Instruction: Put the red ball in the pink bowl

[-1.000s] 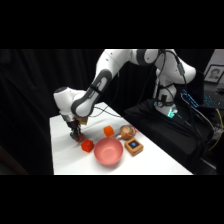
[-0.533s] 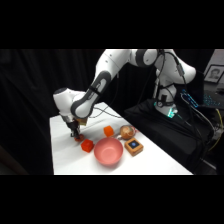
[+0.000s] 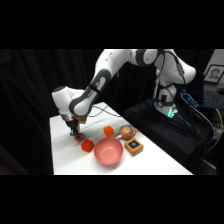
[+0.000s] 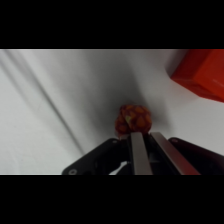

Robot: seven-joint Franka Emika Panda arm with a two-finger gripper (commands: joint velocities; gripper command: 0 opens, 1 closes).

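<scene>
Your gripper (image 4: 140, 137) is down at the table (image 3: 65, 155), and in the wrist view its two fingers (image 4: 138, 152) run side by side with almost no gap, their tips right at the red ball (image 4: 133, 120). Whether they pinch the ball or merely touch its near side, you cannot tell: the tips cover the contact, and the ball's lower part is hidden behind them. From the side view the gripper (image 3: 76, 134) stands low over the table's left part, and the ball itself is lost behind the dark fingers.

The red-orange cube (image 3: 87, 146) lies just beside the gripper, toward the pink bowl (image 3: 108, 151); in the wrist view that cube (image 4: 200, 75) is cut off by the picture's upper right corner. The bowl sits upright just past the cube, with nothing visible inside.

Beyond the bowl you have a second orange cube (image 3: 108, 131), the brownish-tan ball (image 3: 127, 132) and the brown block with a blue mark (image 3: 134, 146), all close together near the table's right edge. The table's left and near parts are bare white, and the gripper stands not far in from the left edge. The table's front edge is cut off by the picture's bottom.
</scene>
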